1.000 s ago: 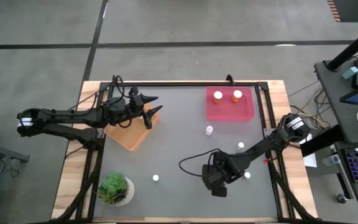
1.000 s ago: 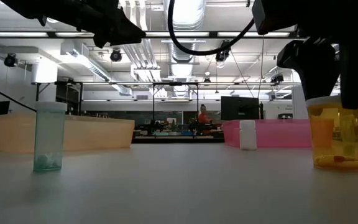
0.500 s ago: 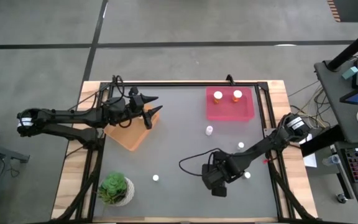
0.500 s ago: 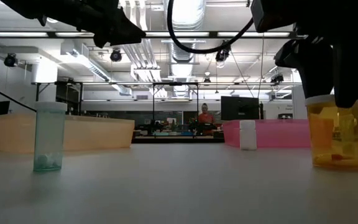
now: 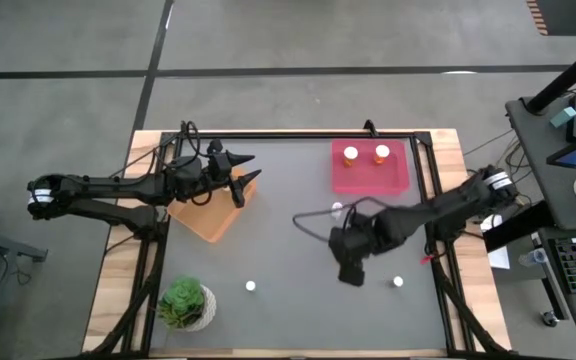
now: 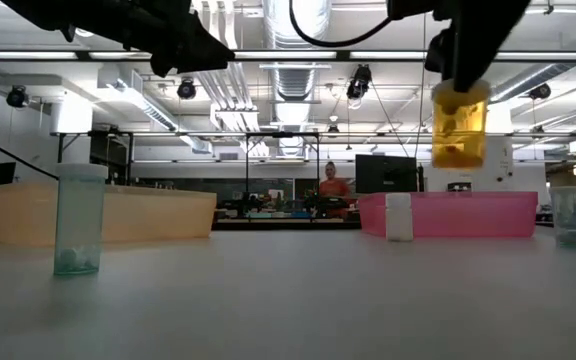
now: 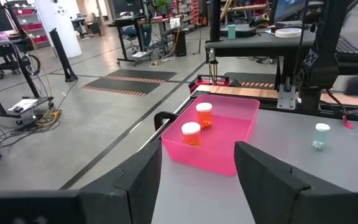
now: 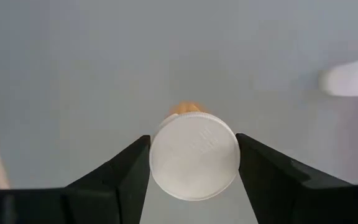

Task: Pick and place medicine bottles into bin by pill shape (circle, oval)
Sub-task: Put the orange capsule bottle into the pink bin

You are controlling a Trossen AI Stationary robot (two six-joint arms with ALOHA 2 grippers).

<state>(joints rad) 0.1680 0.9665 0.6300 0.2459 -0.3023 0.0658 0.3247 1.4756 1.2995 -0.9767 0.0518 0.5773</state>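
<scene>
Your right gripper [image 8: 194, 163] pinching an orange bottle [image 6: 459, 124] clear above the table [image 5: 288, 200], left gripper [image 5: 245, 166] spread over the orange bin [image 5: 208, 215]

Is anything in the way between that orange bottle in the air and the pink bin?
Only a small white bottle stands on the table between them. The right gripper holds the orange bottle well above it, higher than the pink bin wall.
</scene>
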